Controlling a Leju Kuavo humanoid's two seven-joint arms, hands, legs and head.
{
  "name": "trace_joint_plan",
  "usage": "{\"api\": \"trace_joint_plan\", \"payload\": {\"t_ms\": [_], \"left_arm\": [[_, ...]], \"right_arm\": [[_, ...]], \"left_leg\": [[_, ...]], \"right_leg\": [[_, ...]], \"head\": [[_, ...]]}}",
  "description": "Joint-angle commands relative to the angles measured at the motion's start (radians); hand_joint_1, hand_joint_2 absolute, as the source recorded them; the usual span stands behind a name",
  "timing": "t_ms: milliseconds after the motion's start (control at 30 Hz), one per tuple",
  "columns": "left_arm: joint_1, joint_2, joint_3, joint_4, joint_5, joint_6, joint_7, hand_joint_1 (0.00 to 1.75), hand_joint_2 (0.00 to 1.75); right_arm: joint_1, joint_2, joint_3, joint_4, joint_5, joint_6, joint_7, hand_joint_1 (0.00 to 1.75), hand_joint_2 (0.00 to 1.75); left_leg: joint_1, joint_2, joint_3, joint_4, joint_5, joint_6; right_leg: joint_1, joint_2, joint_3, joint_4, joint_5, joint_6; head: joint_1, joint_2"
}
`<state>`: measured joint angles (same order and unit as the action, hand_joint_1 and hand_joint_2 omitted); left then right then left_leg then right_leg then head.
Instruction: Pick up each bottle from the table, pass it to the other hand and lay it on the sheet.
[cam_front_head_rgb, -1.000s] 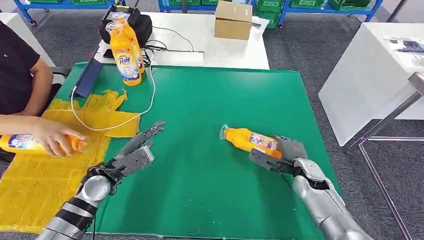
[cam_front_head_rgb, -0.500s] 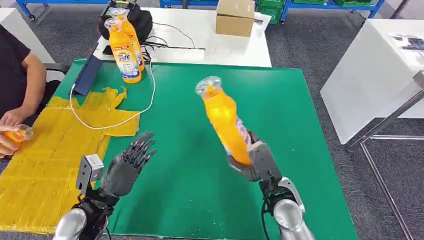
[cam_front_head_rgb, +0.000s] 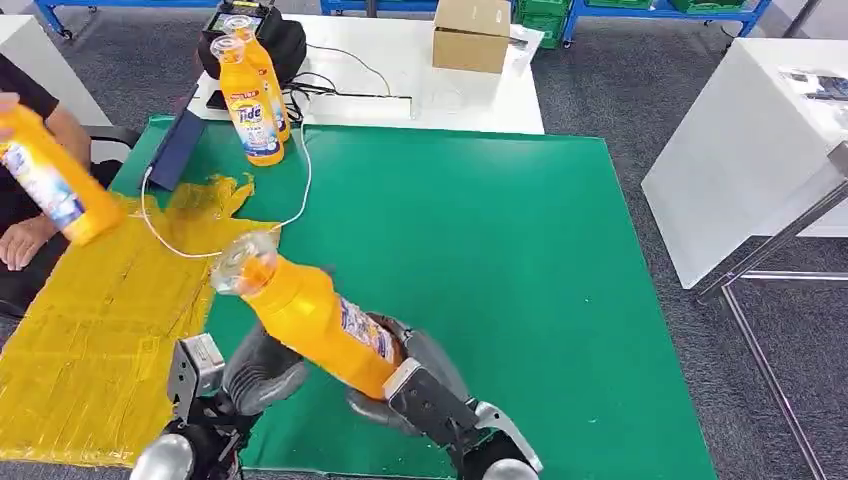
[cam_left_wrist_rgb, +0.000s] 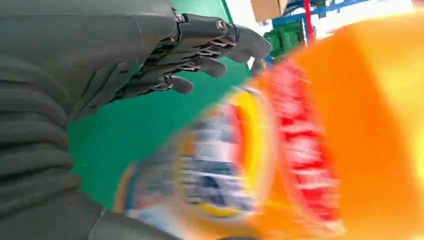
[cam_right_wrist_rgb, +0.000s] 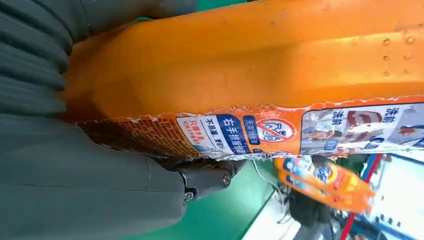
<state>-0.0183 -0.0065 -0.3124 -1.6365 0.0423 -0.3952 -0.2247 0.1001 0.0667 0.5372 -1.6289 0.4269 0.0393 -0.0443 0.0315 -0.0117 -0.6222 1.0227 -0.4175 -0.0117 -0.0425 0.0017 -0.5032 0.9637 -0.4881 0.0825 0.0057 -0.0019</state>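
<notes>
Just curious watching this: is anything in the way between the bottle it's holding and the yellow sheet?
Nothing visible blocks it. The bottle is in the right robot hand, the left robot hand waits beside it, and the yellow sheet lies just beyond.

My right hand (cam_front_head_rgb: 415, 385) sits low and near my body, fingers wrapped around the base of the orange bottle (cam_front_head_rgb: 315, 325), wrist turned inward toward my left. My left hand (cam_front_head_rgb: 262, 368) waits just beside it, fingers apart and lightly curved, holding nothing
</notes>
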Motion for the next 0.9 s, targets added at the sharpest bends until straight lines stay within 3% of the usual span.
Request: {"api": "trace_joint_plan", "payload": {"t_ms": [33,300,333,467,500,900], "left_arm": [[-0.050,-0.013,-0.067,0.004,-0.017,0.004,-0.030,0.00,1.75],[-0.050,-0.017,-0.108,-0.015,-0.032,0.008,-0.058,0.00,1.75],[-0.050,-0.017,-0.112,-0.013,-0.031,0.007,-0.058,0.00,1.75],[-0.059,0.013,-0.156,-0.003,-0.053,-0.006,-0.075,0.00,1.75],[-0.061,0.024,-0.167,0.000,-0.065,-0.013,-0.094,1.75,1.75],[-0.049,0.049,-0.184,0.004,-0.094,-0.019,-0.138,1.75,1.75]], "right_arm": [[-0.061,-0.053,0.092,0.133,-0.030,0.030,0.015,1.75,1.75],[-0.055,-0.074,0.128,0.157,-0.040,0.023,0.011,1.75,1.75],[-0.055,-0.075,0.131,0.162,-0.040,0.023,0.010,1.75,1.75],[-0.056,-0.085,0.148,0.163,-0.046,0.020,0.012,1.75,1.75],[-0.057,-0.087,0.151,0.161,-0.046,0.019,0.012,1.75,1.75],[-0.028,-0.106,0.149,0.122,-0.055,-0.014,0.002,1.75,1.75]], "left_leg": [[0.000,0.001,0.002,-0.001,0.000,0.002],[-0.001,0.002,0.005,-0.003,-0.001,0.003],[0.000,0.000,0.002,-0.001,0.000,0.002],[0.000,0.000,0.002,-0.001,0.000,0.001],[0.000,0.000,0.004,-0.002,0.000,0.003],[0.000,0.000,0.002,-0.001,0.000,0.002]], "right_leg": [[0.001,0.000,0.003,-0.001,0.000,-0.004],[0.001,0.000,0.006,-0.003,0.000,-0.007],[0.001,-0.001,0.002,-0.001,0.000,-0.003],[0.001,-0.001,0.002,-0.002,0.000,-0.003],[0.001,-0.002,0.005,-0.003,-0.001,-0.006],[0.001,-0.001,0.003,-0.002,-0.001,-0.004]], "head": [[0.000,0.000],[0.000,0.000],[0.000,0.000],[0.000,0.000],[0.000,0.000],[0.000,0.000]]}}
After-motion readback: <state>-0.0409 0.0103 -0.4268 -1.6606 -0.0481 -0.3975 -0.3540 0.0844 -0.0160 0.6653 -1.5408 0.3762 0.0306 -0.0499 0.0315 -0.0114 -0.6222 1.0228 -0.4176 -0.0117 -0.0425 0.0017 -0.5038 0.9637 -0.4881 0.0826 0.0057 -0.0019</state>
